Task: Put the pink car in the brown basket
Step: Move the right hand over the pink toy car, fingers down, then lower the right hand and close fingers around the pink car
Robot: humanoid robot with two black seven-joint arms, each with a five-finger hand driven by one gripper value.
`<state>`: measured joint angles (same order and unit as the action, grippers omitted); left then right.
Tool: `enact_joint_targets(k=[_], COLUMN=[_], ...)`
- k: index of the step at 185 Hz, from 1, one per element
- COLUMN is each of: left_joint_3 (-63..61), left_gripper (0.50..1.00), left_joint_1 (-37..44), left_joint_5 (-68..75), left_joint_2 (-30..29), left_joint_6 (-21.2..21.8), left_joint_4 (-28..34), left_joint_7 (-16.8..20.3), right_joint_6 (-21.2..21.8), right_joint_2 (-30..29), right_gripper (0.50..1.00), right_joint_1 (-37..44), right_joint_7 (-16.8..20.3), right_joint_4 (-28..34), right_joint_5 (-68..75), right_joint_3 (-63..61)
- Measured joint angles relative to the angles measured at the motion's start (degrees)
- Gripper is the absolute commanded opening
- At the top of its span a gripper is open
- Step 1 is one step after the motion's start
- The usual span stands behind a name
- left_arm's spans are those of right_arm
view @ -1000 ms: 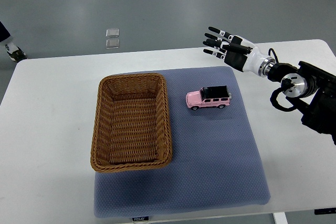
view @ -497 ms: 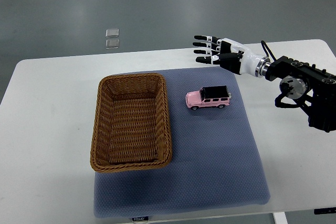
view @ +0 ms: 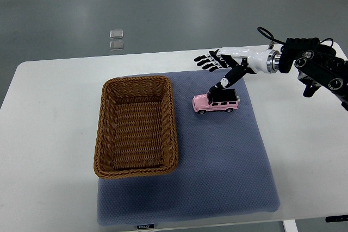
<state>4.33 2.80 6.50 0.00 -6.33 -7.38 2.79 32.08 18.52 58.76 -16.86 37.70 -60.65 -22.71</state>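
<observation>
The pink car (view: pixel 215 102), with a black roof, stands on the blue-grey mat (view: pixel 223 156) just right of the brown wicker basket (view: pixel 136 126). The basket is empty. My right hand (view: pixel 215 69) reaches in from the right edge and hovers just above and behind the car. Its fingers (view: pixel 204 61) are spread flat and its thumb points down toward the car's roof. It holds nothing. My left arm is out of view.
The mat lies on a white table (view: pixel 49 134). Two small clear squares (view: pixel 116 39) lie on the grey floor beyond the table's far edge. My right forearm (view: pixel 321 71) crosses the table's far right corner.
My right hand has moved left and down toward the car and turned palm-down, its thumb dropping toward the car's roof. The car and basket have not moved.
</observation>
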Motion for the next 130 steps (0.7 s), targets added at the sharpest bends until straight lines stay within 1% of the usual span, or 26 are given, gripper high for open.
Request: enact_joint_targets(k=[40, 88, 101, 130], left_joint_3=[0.0, 0.0, 0.0, 0.0], left_gripper=[1.000, 1.000, 1.000, 1.000], left_joint_1=[0.0, 0.0, 0.0, 0.0], left_joint_5=[0.0, 0.0, 0.0, 0.0], left_joint_2=[0.0, 0.0, 0.0, 0.0], left_joint_6=[0.0, 0.0, 0.0, 0.0], left_joint_4=[0.0, 0.0, 0.0, 0.0], left_joint_7=[0.0, 0.0, 0.0, 0.0], right_joint_6=[-0.6, -1.6, -2.6, -6.3], right_joint_2=[-0.4, -0.9, -0.9, -0.9], right_gripper=[0.917, 0.917, 0.917, 0.915], right_joint_1=[2.4, 2.2, 2.1, 1.8], right_joint_7=[-0.5, -0.5, -0.5, -0.7], right_joint_4=[0.5, 0.4, 0.4, 0.4], right_joint_5=[-2.6, -3.1, -3.6, -4.0], right_joint_3=[4.4, 5.7, 7.0, 10.1])
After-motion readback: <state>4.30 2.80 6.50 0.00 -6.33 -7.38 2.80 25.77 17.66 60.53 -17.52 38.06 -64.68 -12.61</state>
